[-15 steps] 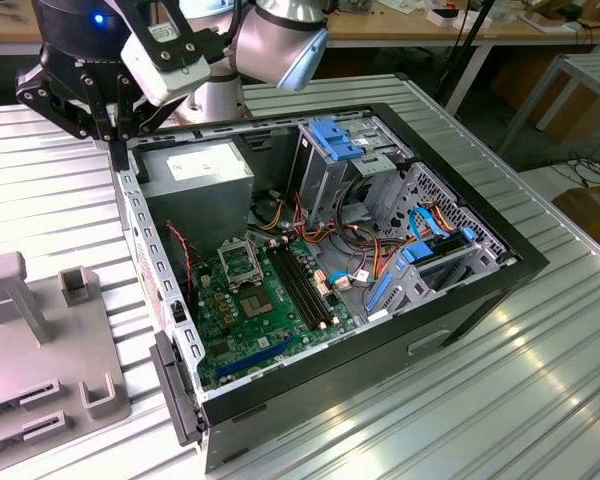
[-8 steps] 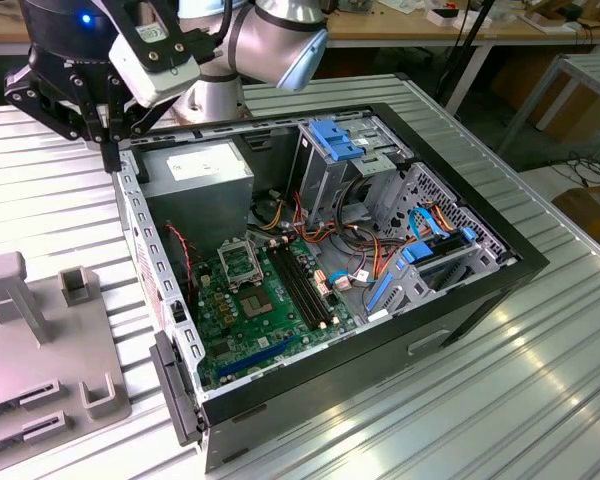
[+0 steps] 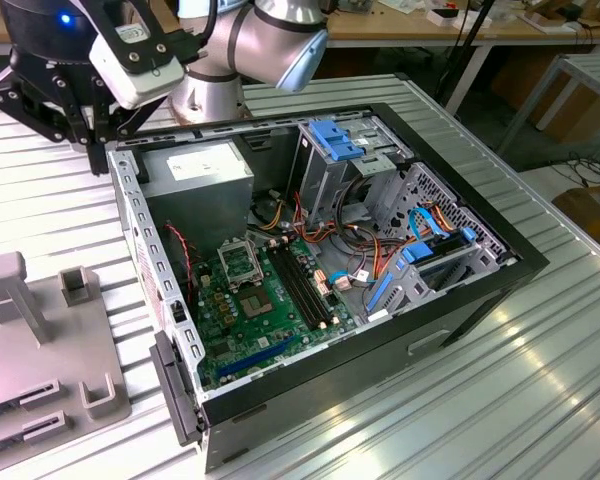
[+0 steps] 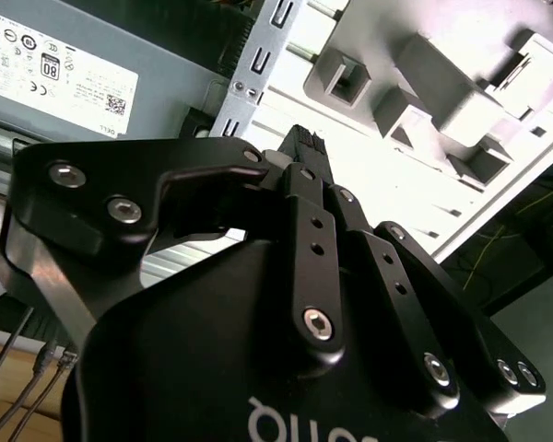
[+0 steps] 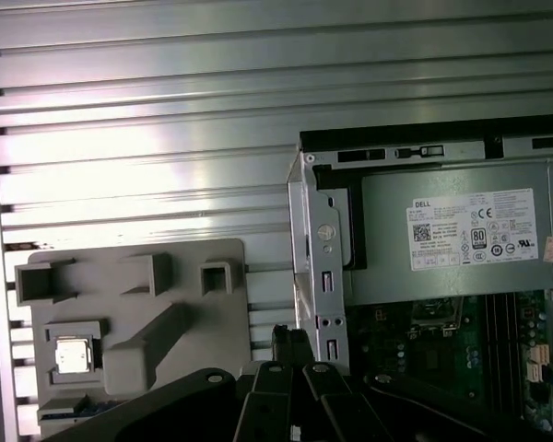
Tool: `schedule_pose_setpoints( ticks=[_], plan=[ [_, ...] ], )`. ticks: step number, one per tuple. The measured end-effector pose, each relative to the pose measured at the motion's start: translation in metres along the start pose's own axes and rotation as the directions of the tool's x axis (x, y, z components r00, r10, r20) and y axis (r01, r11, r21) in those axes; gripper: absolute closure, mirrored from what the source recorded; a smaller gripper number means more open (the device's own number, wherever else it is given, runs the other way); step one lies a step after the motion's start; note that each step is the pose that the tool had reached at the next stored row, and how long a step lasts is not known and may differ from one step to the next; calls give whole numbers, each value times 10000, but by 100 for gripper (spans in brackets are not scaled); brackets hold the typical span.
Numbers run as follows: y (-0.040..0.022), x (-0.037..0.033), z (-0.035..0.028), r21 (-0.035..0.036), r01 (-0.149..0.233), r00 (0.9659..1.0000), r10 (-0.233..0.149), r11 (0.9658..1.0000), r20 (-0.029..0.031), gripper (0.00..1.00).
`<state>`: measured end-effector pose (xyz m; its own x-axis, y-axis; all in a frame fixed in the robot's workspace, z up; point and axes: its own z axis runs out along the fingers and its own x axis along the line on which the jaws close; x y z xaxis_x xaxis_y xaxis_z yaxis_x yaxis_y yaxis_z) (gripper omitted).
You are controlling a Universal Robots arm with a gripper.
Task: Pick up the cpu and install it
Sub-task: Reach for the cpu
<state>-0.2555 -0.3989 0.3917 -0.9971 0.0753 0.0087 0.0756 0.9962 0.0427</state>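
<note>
1. At the exterior view's left, a grey fixture (image 3: 50, 340) lies on the ribbed counter (image 3: 540, 400). In the first wrist view, the cpu (image 5: 71, 354) sits flat in a square recess of the fixture.
2. The tool (image 5: 290, 339) hovers between fixture and case, narrow, tips together, holding nothing.
3. Rightward, the open computer case (image 3: 520, 265) shows its green board (image 3: 250, 325).

White certification label (image 5: 475, 230) on the grey power supply (image 5: 387, 272)

This is looking like an electronics workshop or lab: an opened computer case (image 3: 480, 290) is lying on a ribbed metal bench (image 3: 480, 400) just beside the claw (image 5: 290, 339), a grey fixture plate (image 5: 138, 276) is sitting near it, and wooden worktables (image 3: 430, 35) are standing well beyond it.
</note>
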Motion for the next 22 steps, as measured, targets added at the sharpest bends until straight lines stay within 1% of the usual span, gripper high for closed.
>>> schedule_pose_setpoints(
  ticks=[5, 6, 10, 12, 16, 19, 22],
  plan=[
    [-5, 65, 1, 0, 0, 10000, 0, 10000, 0, 89],
    [-7, 97, 1, 0, 0, 10000, 0, 10000, 0, 89],
    [-11, 140, 2, 0, 0, 10000, 0, 10000, 0, 89],
    [-13, 174, 3, 0, 1, 10000, -1, 10000, 0, 89],
    [-16, 205, 3, 0, 0, 10000, 0, 10000, 0, 89],
    [-19, 250, 4, 0, 0, 10000, 0, 10000, -1, 89],
    [-21, 274, 4, 0, 0, 10000, 0, 10000, -3, 89]
  ],
)
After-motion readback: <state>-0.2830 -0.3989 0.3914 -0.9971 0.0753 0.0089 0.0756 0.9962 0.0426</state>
